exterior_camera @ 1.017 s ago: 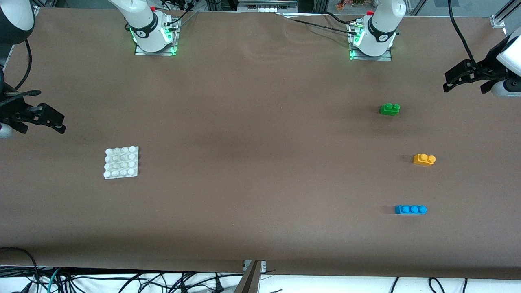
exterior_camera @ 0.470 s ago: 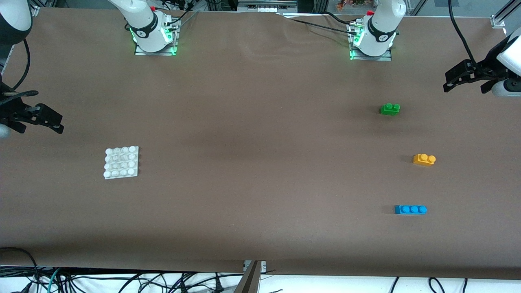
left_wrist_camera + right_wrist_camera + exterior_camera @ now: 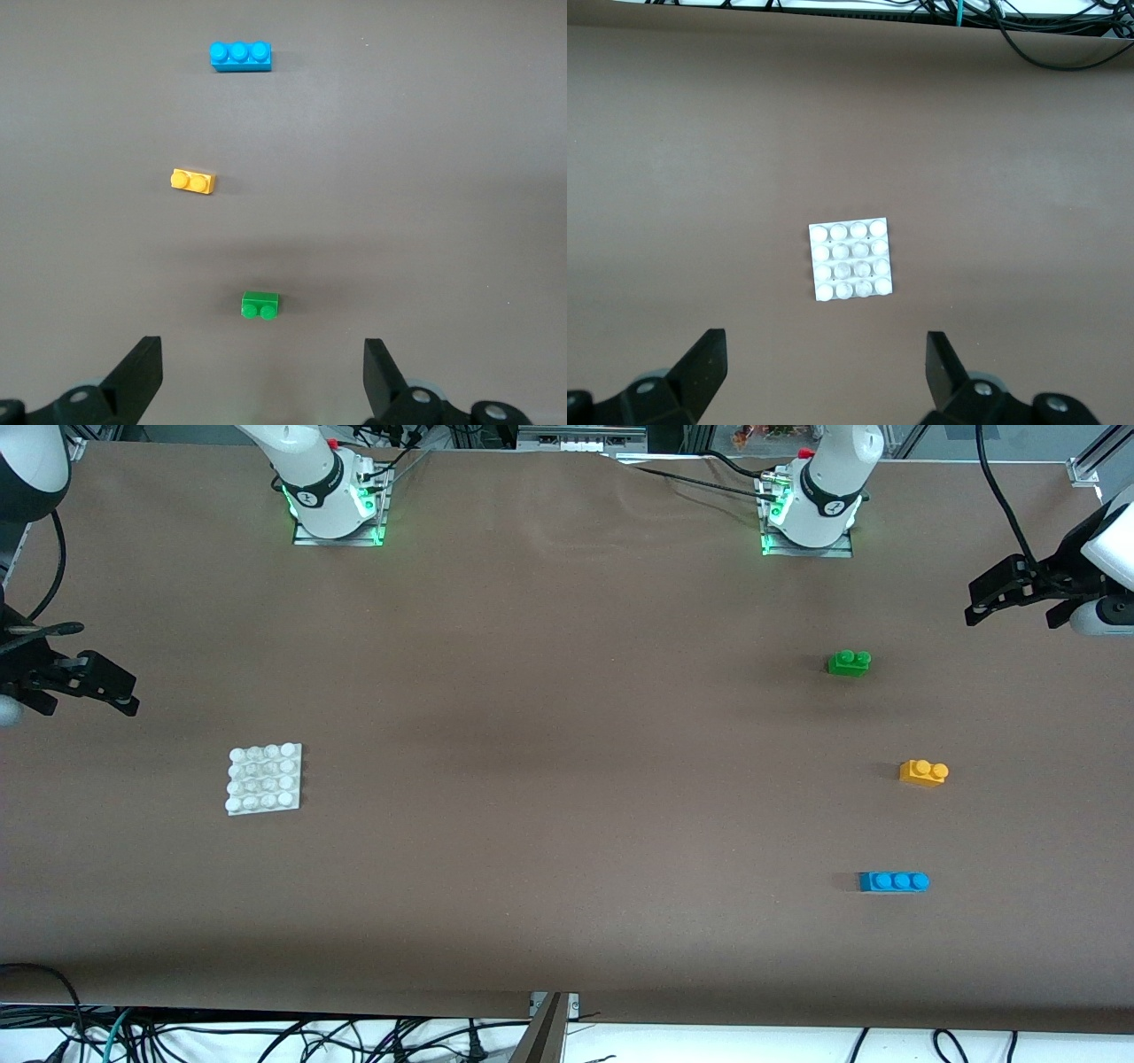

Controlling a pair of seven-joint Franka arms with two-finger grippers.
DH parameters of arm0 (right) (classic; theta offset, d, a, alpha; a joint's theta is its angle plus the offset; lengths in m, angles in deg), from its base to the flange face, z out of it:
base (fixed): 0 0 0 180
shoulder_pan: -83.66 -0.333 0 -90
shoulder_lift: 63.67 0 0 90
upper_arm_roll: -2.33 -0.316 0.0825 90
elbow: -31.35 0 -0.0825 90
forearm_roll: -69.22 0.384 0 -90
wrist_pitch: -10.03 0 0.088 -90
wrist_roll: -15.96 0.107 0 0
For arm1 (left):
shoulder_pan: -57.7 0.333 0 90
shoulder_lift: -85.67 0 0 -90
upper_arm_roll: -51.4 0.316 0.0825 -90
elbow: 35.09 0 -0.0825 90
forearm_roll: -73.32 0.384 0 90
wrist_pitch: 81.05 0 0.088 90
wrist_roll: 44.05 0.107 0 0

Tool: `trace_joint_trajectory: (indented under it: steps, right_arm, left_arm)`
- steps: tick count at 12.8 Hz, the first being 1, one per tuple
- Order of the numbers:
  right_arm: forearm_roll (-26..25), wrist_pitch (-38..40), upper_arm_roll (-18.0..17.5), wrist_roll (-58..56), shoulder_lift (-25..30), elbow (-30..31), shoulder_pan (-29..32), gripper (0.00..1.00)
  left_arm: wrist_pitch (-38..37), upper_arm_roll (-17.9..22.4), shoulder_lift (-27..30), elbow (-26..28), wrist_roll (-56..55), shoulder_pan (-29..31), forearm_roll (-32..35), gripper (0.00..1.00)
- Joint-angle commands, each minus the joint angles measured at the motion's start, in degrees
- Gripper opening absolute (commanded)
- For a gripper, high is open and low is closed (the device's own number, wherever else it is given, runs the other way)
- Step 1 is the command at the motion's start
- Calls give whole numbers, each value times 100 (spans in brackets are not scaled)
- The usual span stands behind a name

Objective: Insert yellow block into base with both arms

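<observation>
The yellow block (image 3: 923, 772) (image 3: 193, 181) lies alone on the brown table toward the left arm's end, studs up. The white studded base (image 3: 264, 779) (image 3: 850, 259) lies flat toward the right arm's end. My left gripper (image 3: 1014, 613) (image 3: 261, 347) hovers open and empty above the table's end, apart from the yellow block. My right gripper (image 3: 89, 704) (image 3: 824, 340) hangs open and empty above its end of the table, apart from the base. Nothing touches the block or the base.
A green two-stud brick (image 3: 849, 662) (image 3: 260, 305) lies farther from the front camera than the yellow block. A blue three-stud brick (image 3: 894, 881) (image 3: 240, 56) lies nearer. Both arm bases (image 3: 332, 505) (image 3: 811, 514) stand along the table's back edge. Cables hang off the front edge.
The right gripper has drifted slightly toward its end of the table. The left gripper, the bricks and the base have not moved.
</observation>
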Motion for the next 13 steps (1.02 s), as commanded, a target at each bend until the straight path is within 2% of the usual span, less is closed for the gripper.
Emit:
trace_joint_trajectory:
  steps: [1, 6, 8, 13]
  right_arm:
    - [-21, 12, -64, 53, 21, 26, 47, 99]
    - [-21, 4, -64, 53, 21, 26, 47, 99]
    - [-21, 3, -64, 53, 21, 26, 47, 99]
    - [-21, 3, -64, 53, 21, 26, 56, 99]
  left_arm:
    - [-128, 10, -4, -130, 25, -6, -10, 100]
    - [-128, -7, -4, -130, 16, -6, -71, 100]
    - [-128, -217, -4, -130, 16, -6, -2, 100]
    - [-128, -262, 66, -130, 25, -6, -1, 100]
